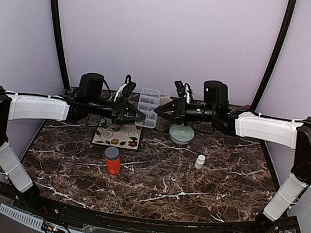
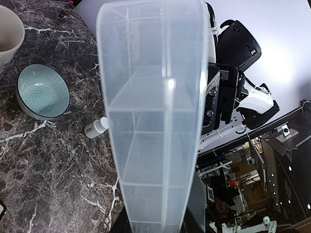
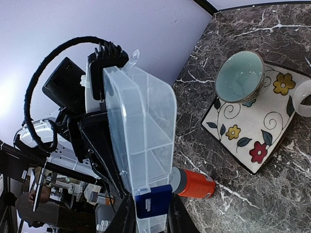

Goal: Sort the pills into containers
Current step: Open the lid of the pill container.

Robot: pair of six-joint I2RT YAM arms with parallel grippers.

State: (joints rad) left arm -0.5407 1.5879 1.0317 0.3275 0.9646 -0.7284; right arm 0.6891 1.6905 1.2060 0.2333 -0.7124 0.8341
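Two-sided pinch on the pill box (image 1: 149,101) by left gripper (image 1: 142,116) and right gripper (image 1: 157,110); probably light, stiff, slick; best gripped at the rims

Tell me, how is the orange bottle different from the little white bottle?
The orange bottle is bigger than the white bottle. The orange bottle has a grey cap; the white bottle's cap is white. Both stand upright on the table.

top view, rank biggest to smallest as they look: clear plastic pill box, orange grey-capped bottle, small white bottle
1. clear plastic pill box, held aloft, so nearness may inflate it
2. orange grey-capped bottle
3. small white bottle
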